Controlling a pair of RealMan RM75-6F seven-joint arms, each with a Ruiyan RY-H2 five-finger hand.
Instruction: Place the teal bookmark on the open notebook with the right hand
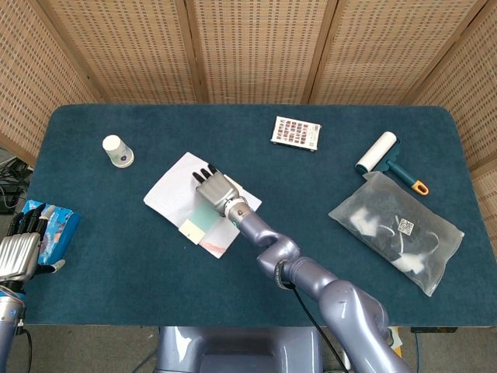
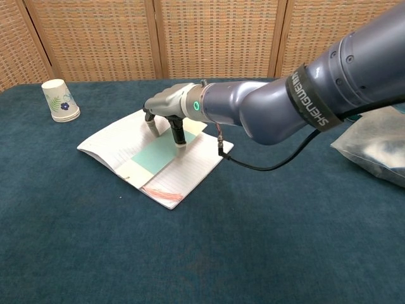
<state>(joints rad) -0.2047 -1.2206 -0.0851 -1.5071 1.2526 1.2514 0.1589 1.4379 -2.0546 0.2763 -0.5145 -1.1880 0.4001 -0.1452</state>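
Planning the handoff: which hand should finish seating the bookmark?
Right. The right hand already has fingers on the teal bookmark atop the open notebook; left hand sits at the table's edge.

One notebook, one bookmark, one cup, two hands.
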